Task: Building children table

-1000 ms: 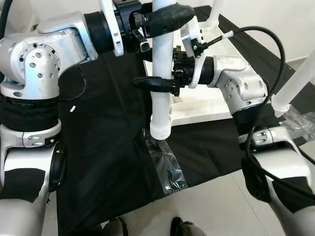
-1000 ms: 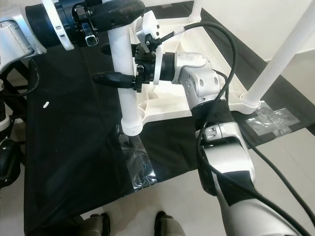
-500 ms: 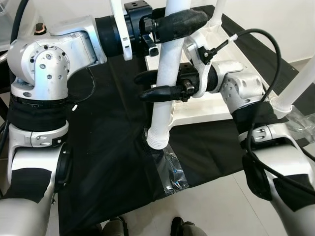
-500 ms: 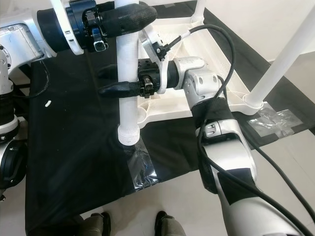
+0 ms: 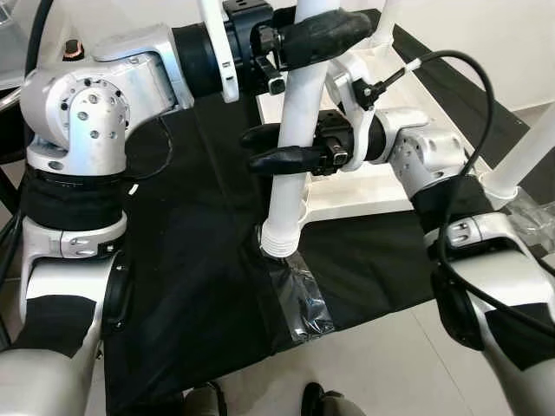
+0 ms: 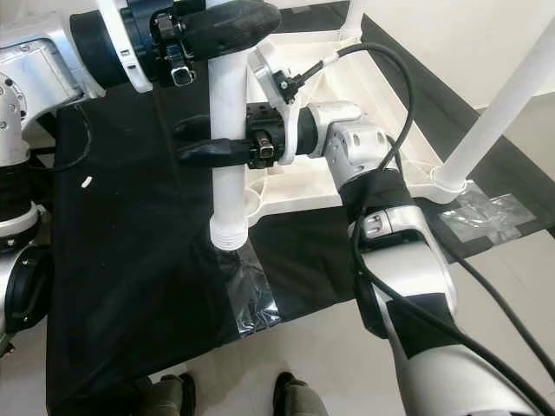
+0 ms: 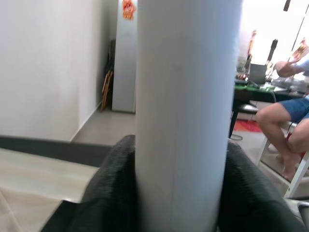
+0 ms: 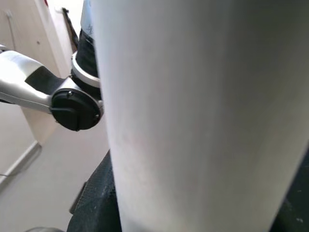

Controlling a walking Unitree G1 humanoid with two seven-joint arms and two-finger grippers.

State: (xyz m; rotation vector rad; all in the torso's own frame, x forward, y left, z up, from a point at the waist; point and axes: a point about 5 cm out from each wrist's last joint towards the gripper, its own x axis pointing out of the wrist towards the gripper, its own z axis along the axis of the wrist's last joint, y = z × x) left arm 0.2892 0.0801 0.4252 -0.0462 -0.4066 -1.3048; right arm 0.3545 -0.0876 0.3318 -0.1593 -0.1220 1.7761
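A loose white table leg point(image 5: 290, 147) hangs slightly tilted over the black cloth, its threaded end point(image 5: 279, 238) down, close to the near corner of the upturned white tabletop point(image 5: 364, 186). My left gripper point(image 5: 334, 26) is shut on the leg high up. My right gripper point(image 5: 256, 149) is shut on it lower, one finger in front and one behind. In the left wrist view the leg point(image 7: 186, 116) stands between black fingers point(image 7: 111, 193). The right wrist view has the leg point(image 8: 203, 116) very close, with a finger point(image 8: 96, 203) beside it.
Two fitted legs point(image 5: 520, 147) point(image 5: 386, 17) stand up from the tabletop at right and back. Crumpled clear tape point(image 5: 299, 295) lies on the cloth point(image 5: 191, 260) below the threaded end. A person's shoes point(image 5: 316, 403) are at the cloth's near edge. Another person sits far off point(image 7: 285, 116).
The leg has gone from upright to leaning, with its top toward the right. My right wrist has turned, so both its fingers now show across the leg. The camera has shifted slightly.
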